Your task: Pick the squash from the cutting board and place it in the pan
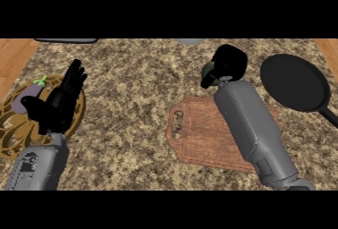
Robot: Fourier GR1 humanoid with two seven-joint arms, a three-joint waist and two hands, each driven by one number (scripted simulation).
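We see the right robot hand [228,62] curled round the dark green squash [209,69], held above the speckled surface [132,67] between the wooden cutting board [201,134] and the black pan [295,82], just left of the pan's rim. The left robot hand [61,100] rests open, fingers up, over a golden wire basket [13,134] holding an eggplant [29,96].

Two smooth grey forearms with rounded casings and darker seams near the elbows; left hand [59,100] matte black at nine o'clock, right hand [228,62] same glossy black at one o'clock
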